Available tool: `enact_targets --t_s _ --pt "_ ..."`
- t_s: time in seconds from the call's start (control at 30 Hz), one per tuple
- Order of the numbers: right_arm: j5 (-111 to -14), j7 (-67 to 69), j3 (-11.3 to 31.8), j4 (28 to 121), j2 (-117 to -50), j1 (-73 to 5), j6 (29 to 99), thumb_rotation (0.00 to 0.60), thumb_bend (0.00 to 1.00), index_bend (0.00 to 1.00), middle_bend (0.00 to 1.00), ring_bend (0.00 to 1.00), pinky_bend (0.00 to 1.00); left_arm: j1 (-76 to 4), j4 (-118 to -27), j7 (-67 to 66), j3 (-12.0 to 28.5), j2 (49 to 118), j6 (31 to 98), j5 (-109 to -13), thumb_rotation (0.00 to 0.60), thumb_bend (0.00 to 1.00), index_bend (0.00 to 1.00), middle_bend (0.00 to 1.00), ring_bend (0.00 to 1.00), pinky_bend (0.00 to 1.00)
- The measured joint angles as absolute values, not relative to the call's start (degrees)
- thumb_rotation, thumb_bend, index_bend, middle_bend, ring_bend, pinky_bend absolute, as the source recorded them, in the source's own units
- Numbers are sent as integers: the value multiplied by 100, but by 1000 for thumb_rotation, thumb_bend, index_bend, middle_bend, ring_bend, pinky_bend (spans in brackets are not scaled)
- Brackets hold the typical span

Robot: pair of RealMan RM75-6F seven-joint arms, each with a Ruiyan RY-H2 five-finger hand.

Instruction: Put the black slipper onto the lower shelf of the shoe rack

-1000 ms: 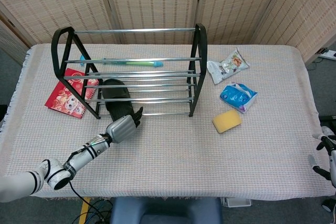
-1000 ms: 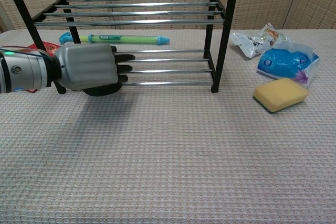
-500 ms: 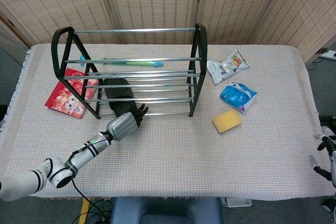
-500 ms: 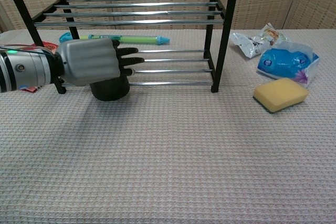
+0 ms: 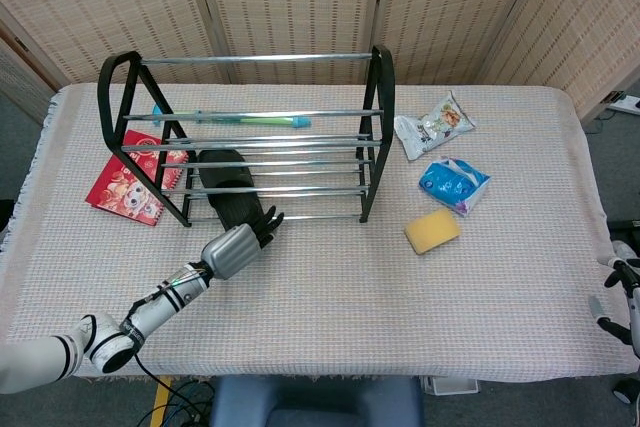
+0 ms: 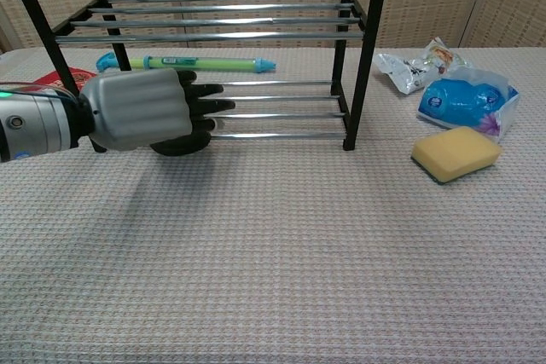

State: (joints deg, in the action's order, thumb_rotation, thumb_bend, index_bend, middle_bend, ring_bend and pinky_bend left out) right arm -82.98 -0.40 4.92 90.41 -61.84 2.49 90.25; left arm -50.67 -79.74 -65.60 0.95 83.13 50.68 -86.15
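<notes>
1. Head view: the black slipper lies on the lower shelf of the shoe rack, heel end past the front rail. The left hand touches that heel with fingers extended. The right hand sits at the counter edge; I cannot tell its state.
2. Chest view: the left hand hides most of the slipper; its fingers lie straight, slightly apart, holding nothing.

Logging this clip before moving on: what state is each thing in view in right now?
black slipper: lying on the rack's lower bars, heel end at the front edge
left hand: at the slipper's heel; grip unclear
shoe rack: upright, top shelf bare
right hand: off the table's edge, idle
yellow sponge: flat on the table
</notes>
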Motion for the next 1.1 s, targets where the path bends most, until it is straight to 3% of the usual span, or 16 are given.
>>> enact_targets --t_s 0.8,1.1 --pt "-8264 81 487 8921 -6236 299 9034 600 317 261 500 275 337 -5082 -8096 -7330 116 8436 4921 -7870 600 168 322 0 0 248" --pt "-8262 90 498 8901 -6245 271 8989 600 317 260 500 275 337 -5006 -8417 -7180 79 8312 5092 -7781 600 168 216 0 0 248"
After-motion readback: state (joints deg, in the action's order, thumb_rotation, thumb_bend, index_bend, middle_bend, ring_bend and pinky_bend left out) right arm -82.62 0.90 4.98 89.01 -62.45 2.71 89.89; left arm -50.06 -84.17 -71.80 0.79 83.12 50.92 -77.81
